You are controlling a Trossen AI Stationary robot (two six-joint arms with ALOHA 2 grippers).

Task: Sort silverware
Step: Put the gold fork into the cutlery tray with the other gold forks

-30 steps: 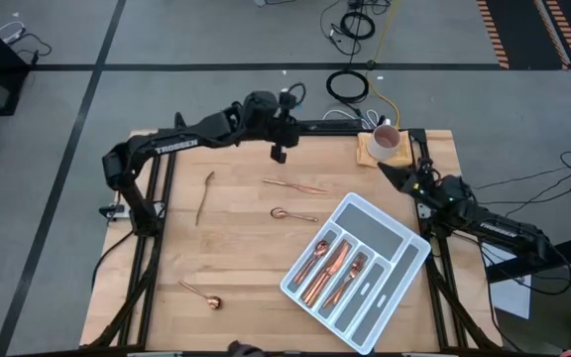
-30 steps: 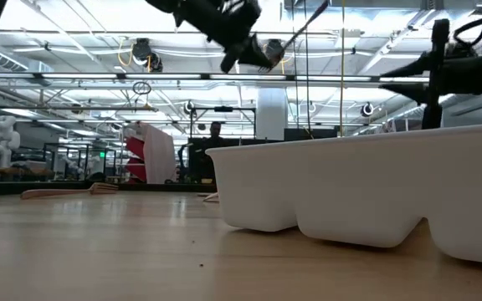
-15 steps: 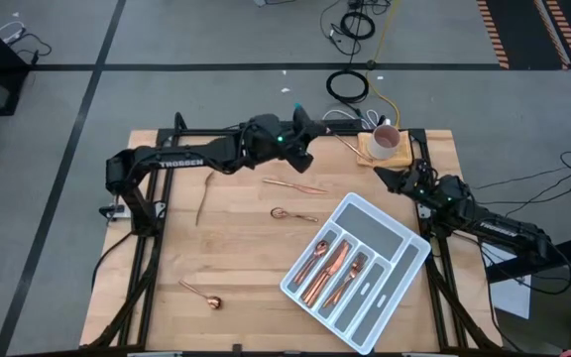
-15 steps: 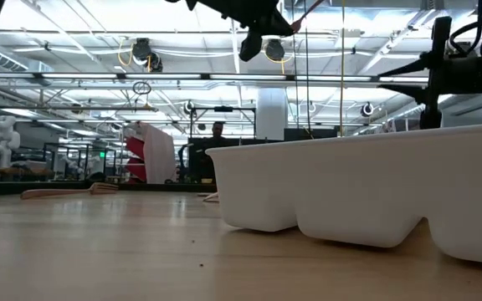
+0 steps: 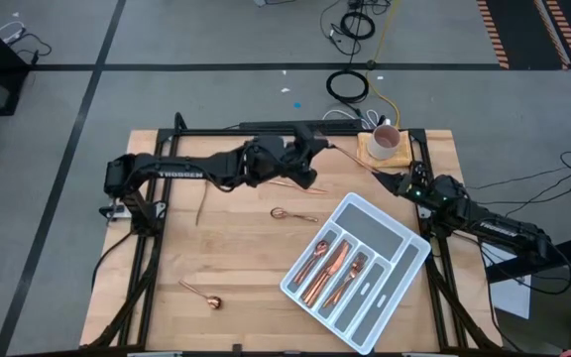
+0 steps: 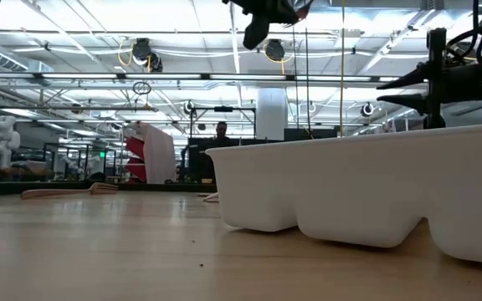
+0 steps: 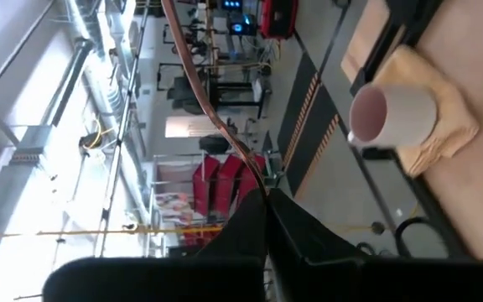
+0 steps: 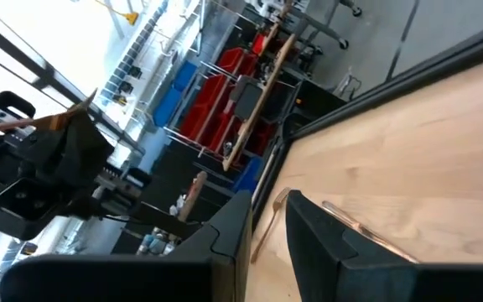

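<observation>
The silverware piece (image 7: 212,113) I'm carrying sits pinched in my shut left hand (image 5: 315,149), which has swung rightward across the back of the bench (image 5: 236,258) toward the tray (image 5: 404,260), so a drop seems close; the left wrist view shows the thin copper handle.

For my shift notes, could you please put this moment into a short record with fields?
Left gripper: raised near the mug, shut on a copper piece
Right gripper: open, empty, by table's right edge
Tray: several copper pieces inside
Loose on table: centre spoon, front spoon, fork, another piece by the left arm
</observation>
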